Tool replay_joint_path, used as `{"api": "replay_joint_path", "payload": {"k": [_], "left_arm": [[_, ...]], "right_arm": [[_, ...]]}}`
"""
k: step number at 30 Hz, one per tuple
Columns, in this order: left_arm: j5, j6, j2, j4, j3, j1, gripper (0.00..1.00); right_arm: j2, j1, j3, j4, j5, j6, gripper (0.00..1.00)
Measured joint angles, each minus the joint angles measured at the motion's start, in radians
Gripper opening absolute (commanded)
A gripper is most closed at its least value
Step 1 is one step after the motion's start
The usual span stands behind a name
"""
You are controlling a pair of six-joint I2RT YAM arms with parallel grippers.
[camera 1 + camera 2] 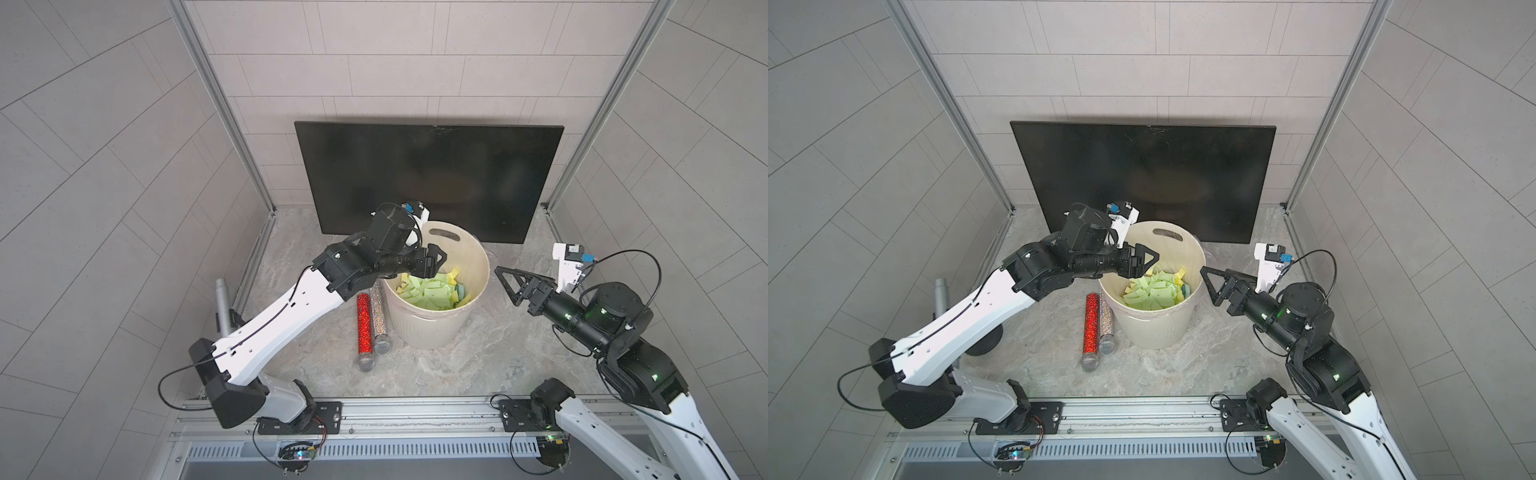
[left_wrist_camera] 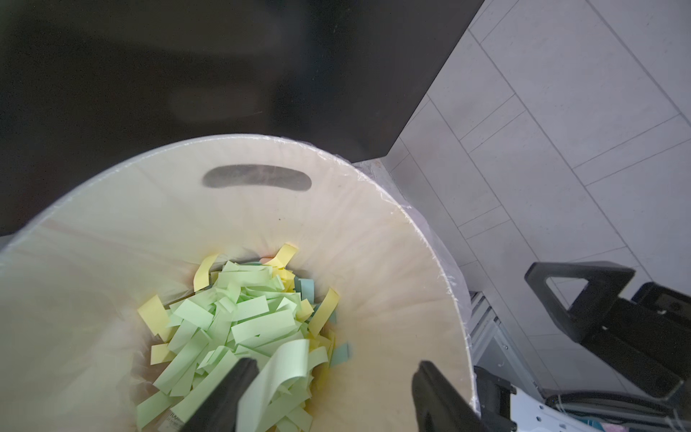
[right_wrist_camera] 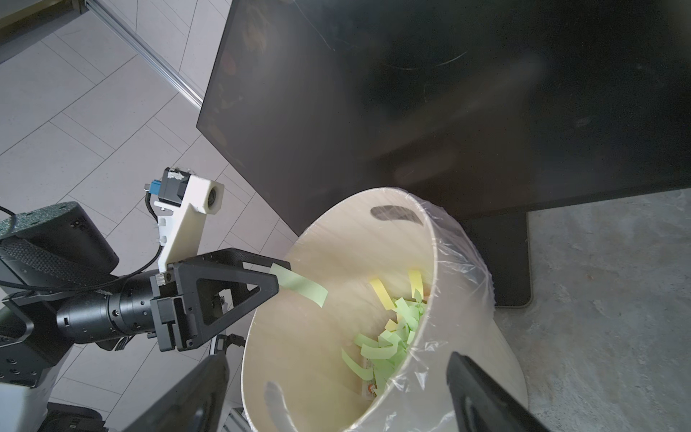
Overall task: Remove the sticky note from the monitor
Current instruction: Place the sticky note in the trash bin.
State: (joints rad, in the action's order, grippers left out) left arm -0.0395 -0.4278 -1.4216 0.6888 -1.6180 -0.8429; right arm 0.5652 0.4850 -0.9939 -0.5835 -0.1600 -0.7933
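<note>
The left fingers stand apart over the cream bucket. A pale green sticky note curls from the tip of one of them. It seems to cling there, though contact is hard to judge. Below it lie green and yellow paper strips. The right fingers are spread and empty near the bucket's rim. The monitor stands along the worktop's back edge, just behind the bucket and apart from the note.
</note>
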Motion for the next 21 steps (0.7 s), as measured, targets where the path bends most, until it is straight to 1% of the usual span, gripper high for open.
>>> {"api": "replay_joint_path", "payload": {"k": [3,9,14,16,21], "left_arm": [[0.001,-0.002,0.0,-0.002,0.0,0.0,0.82],[0.013,-0.015,0.001,-0.01,0.0,0.006,0.93],[0.059,-0.043,0.008,-0.037,0.0,0.028,1.0],[0.086,-0.059,0.016,-0.056,0.002,0.043,1.0],[0.143,-0.109,0.057,-0.119,0.028,0.08,1.0]], "right_arm": [[0.009,-0.001,0.0,0.005,-0.01,-0.001,0.74],[0.073,-0.001,-0.012,0.046,-0.082,-0.016,0.38],[0.169,-0.001,-0.034,0.111,-0.17,-0.052,0.15],[0.206,-0.001,-0.047,0.142,-0.205,-0.075,0.08],[0.301,0.001,-0.064,0.217,-0.278,-0.133,0.01]]}}
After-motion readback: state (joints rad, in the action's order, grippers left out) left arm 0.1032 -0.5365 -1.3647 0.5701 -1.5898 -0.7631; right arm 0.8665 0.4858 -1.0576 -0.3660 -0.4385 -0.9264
